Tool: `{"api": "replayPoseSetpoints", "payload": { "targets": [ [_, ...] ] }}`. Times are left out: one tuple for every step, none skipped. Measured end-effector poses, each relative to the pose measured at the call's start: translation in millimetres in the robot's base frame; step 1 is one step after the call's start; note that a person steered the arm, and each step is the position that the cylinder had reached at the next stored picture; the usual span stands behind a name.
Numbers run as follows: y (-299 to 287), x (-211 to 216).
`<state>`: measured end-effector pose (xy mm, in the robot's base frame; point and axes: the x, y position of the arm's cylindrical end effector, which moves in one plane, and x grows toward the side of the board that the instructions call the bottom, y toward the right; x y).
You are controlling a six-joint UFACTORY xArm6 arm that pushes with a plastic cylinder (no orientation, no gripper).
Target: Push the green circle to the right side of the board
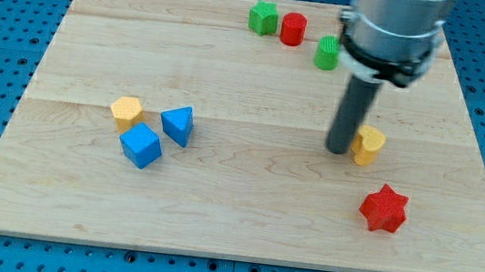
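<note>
The green circle (327, 52) is a small upright cylinder near the view's top, right of centre, just left of my arm's body. My dark rod comes down from the arm, and my tip (339, 151) rests on the board well below the green circle. The tip touches or nearly touches the left side of a yellow block (369, 146).
A green block (262, 17) and a red cylinder (292, 29) sit left of the green circle at the top. A red star (384, 208) lies at the lower right. A yellow block (125, 111), blue triangle (177, 125) and blue cube (141, 145) cluster at left. The wooden board (233, 217) is edged by blue pegboard.
</note>
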<state>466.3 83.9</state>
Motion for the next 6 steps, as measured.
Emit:
{"api": "replayPoseSetpoints", "payload": {
  "targets": [
    [-43.1, -41.1],
    [-75.0, -97.5],
    [-79.6, -148.4],
    [-39.4, -176.1],
    [42.7, -175.0],
    [66.4, -169.4]
  ]
}}
